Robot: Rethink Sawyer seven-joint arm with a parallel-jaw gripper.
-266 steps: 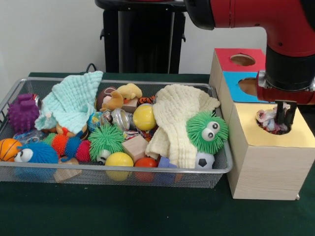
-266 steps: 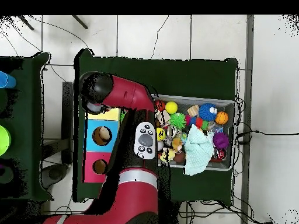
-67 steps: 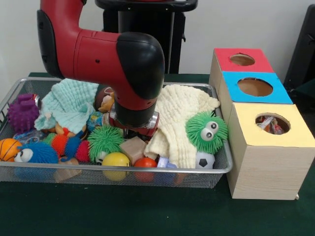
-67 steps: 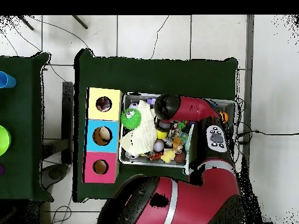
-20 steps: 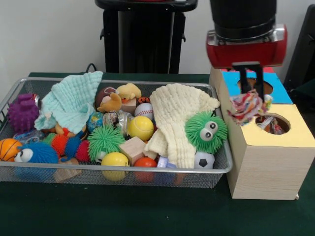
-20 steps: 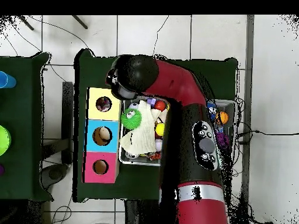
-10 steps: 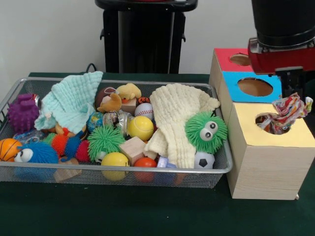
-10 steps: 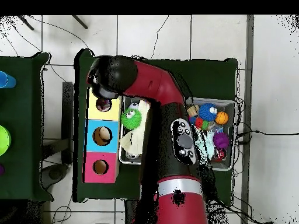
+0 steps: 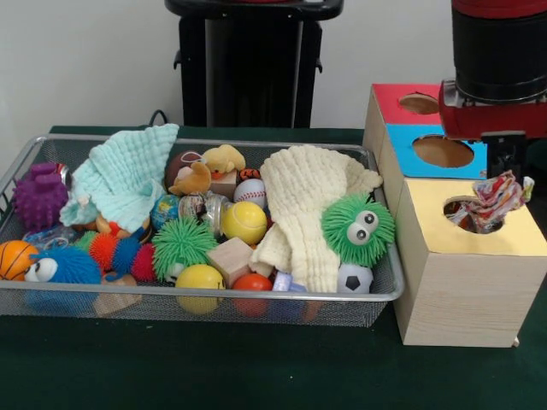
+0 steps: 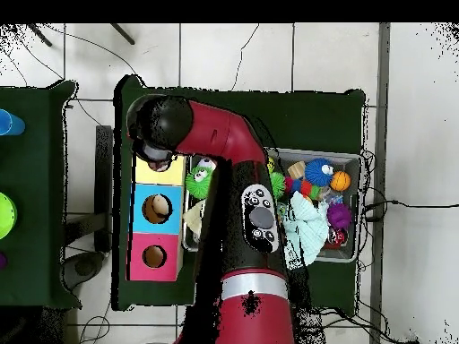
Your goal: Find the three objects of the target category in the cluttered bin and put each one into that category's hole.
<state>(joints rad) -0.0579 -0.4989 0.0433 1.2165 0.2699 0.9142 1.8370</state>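
Note:
My gripper (image 9: 505, 177) hangs at the right over the yellow box (image 9: 427, 213), shut on a multicoloured patterned cloth scrap (image 9: 500, 195). The scrap dangles just above the right rim of the yellow box's round hole (image 9: 472, 214), where more patterned fabric shows inside. Two other cloths lie in the wire bin (image 9: 214, 301): a cream one (image 9: 312, 196) at its right and a mint one (image 9: 128, 175) at its left. In the overhead view the arm's wrist (image 10: 160, 127) covers the yellow box's hole, and the gripper itself is hidden.
Behind the yellow box stand a blue box (image 9: 402, 143) and a red box (image 9: 389, 107), each with a hole. The bin also holds a green fuzzy ball (image 9: 359, 229), a yellow ball (image 9: 246, 222), a wooden block (image 9: 232, 256), a purple spiky ball (image 9: 38, 196) and several other toys.
The gripper carried the patterned scrap rightward from beside the bin to above the yellow box, then lowered it slightly toward the hole. The yellow ball in the middle of the bin has shifted toward the front, and a baseball now shows behind it.

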